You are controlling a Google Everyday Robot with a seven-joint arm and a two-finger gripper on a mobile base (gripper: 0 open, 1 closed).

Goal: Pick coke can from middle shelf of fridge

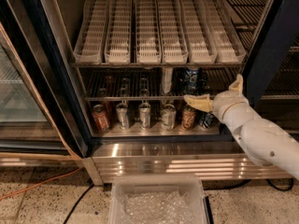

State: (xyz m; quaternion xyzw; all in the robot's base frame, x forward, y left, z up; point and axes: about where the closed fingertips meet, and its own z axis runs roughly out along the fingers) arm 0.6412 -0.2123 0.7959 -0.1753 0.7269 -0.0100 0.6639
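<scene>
The fridge (pixel 154 155) stands open, with black door frames and a ribbed steel base panel. The middle shelf (pixel 140 98) is a dark wire rack with several cans set back in shadow. A dim reddish can at its left, seemingly the coke can (pixel 109 82), is hard to make out. A pale tall can (pixel 167 80) and a blue can (pixel 190 78) stand further right. My gripper (pixel 212 91) is at the right front of this shelf, level with its rail. It is open and empty, one finger (pixel 198 101) pointing left, and far right of the reddish can.
The rack above holds white slotted plastic trays (pixel 159 31). On the steel floor stand a copper-brown can (pixel 100 118), three silver cans (pixel 145 115) and an orange-tan can (pixel 188 117) just below my finger. A clear plastic bin (pixel 156 202) sits on the ground in front. An orange cable (pixel 32 188) lies at left.
</scene>
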